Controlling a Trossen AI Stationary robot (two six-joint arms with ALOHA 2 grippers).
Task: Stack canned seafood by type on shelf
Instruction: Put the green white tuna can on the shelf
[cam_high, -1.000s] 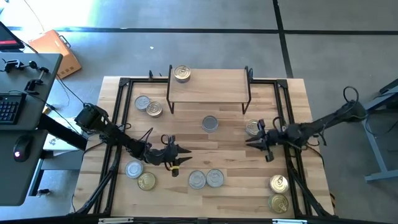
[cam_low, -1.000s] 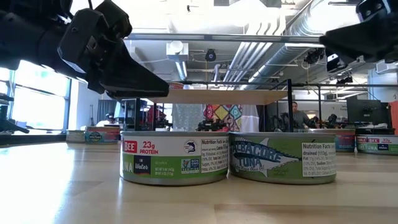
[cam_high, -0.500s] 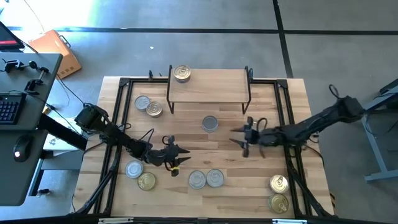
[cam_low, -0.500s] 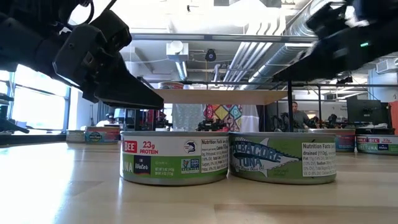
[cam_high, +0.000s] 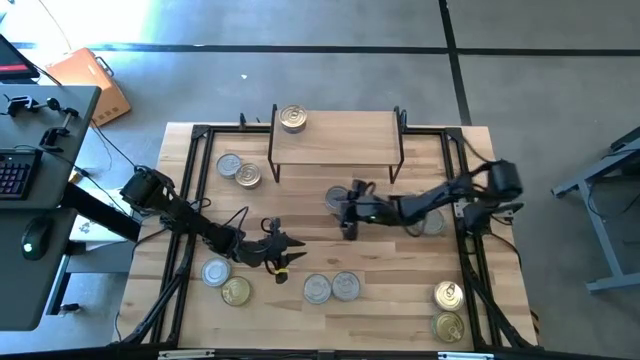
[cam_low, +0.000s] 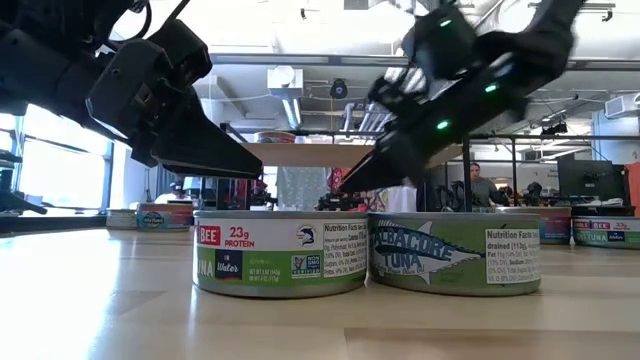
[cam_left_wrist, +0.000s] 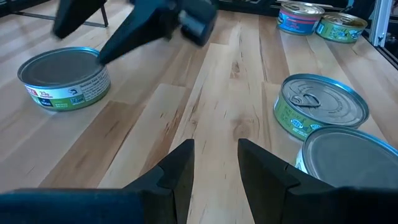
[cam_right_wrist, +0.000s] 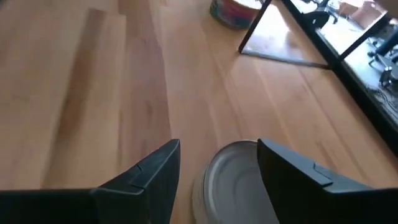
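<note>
My right gripper (cam_high: 345, 208) hangs open over the silver-lid tin (cam_high: 337, 199) in front of the shelf (cam_high: 335, 135). I should centre the fingers, drop low, then squeeze. Left gripper (cam_high: 282, 252), slightly parted and empty, waits.

Glossy metal tins (cam_high: 317, 289) with paper labels sit on smooth, pale wood table (cam_high: 380, 270)

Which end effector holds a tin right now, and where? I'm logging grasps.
Neither. The right end effector is open beside the silver-lidded round tin; the left end effector is empty.
</note>
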